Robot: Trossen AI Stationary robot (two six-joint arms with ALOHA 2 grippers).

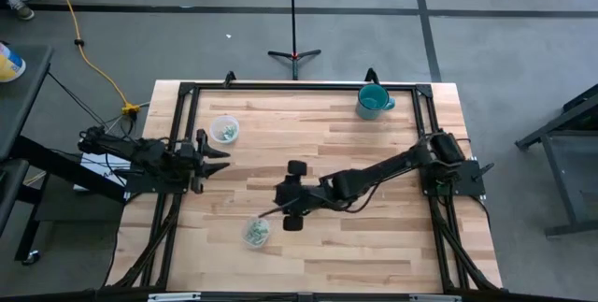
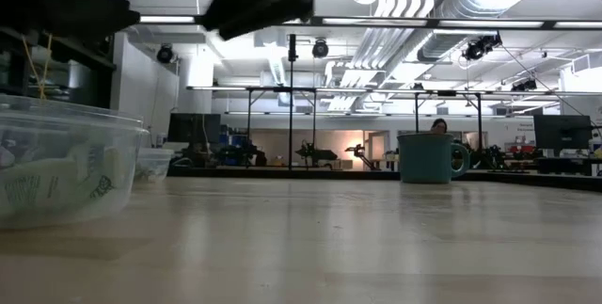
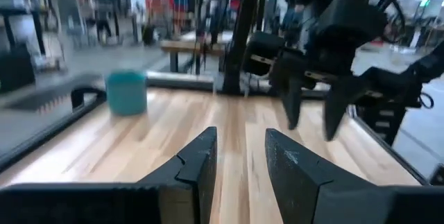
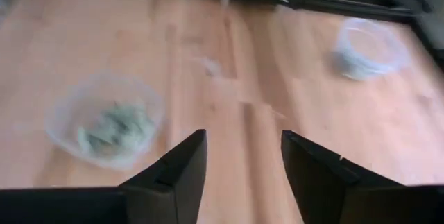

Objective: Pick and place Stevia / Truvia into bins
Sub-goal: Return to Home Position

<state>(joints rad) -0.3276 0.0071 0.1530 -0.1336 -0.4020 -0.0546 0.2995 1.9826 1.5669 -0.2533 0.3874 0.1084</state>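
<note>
Sachets binned, jaws empty
Stevia sachets [image 1: 256, 234] lie in two clear cups [image 1: 214, 124], well apart from the teal mug [image 1: 374, 102]. The right gripper [image 1: 283, 194] hangs between cups and mug, jaws part open, likely nothing left to carry; the left gripper [image 1: 220, 160] waits beyond the cups, jaws narrowly apart.

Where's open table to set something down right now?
Free: the strip between the upper cup and the teal mug, and the table corner at the high view's lower right, past the right arm. Crowded: between the left gripper, right gripper and lower cup.
</note>
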